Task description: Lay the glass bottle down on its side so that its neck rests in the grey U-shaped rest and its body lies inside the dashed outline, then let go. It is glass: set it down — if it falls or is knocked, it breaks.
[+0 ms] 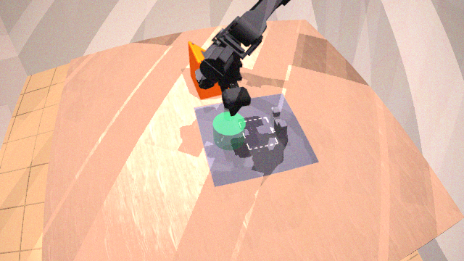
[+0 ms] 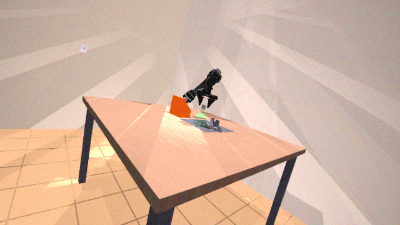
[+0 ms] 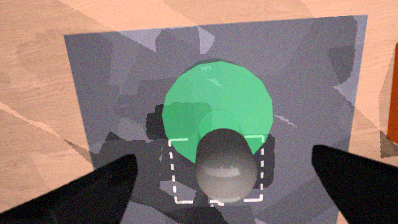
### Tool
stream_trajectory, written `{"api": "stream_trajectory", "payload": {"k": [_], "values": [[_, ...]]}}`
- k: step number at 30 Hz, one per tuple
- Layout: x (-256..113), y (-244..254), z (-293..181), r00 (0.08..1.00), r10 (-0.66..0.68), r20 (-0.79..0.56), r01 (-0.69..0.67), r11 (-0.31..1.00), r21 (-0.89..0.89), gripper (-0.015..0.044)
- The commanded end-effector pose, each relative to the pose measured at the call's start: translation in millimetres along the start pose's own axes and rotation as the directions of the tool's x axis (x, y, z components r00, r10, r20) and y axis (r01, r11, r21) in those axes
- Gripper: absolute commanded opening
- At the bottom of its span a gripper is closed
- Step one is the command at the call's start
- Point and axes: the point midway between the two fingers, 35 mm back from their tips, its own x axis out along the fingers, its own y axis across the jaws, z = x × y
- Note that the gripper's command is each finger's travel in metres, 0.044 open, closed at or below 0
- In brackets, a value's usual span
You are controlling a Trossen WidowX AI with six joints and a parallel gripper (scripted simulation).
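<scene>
Above the bottle's top, the black gripper hangs with its two fingers spread wide, holding nothing. Below the hand, between the fingers as the wrist view sees it, is the neck of the glass bottle. The bottle stands up straight, so its long line runs up and down and its neck points up at the hand. It has a fat, round, see-through body, dark green at the sides, with a bright green top part and a thin neck with a grey, rounded end. Under the bottle lies a blue-grey mat. Beside its body is the dashed outline, and past that, farther from the hand, stands the grey U-shaped rest.
</scene>
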Motion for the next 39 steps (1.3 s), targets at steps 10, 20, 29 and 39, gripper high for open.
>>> {"api": "stream_trajectory", "payload": {"k": [10, 20, 29, 39], "values": [[0.7, -0.9, -3.7, 1.000, 0.000, -0.007, 0.000, 1.000, 0.010, 0.0151], [0.7, -0.9, -3.7, 1.000, 0.000, -0.007, 0.000, 1.000, 0.010, 0.0124], [0.7, -0.9, -3.7, 1.000, 0.000, -0.007, 0.000, 1.000, 0.010, 0.0124], [-2.3, -0.6, -12.0, 1.000, 0.000, -0.001, 0.000, 1.000, 0.002, 0.0124]]}}
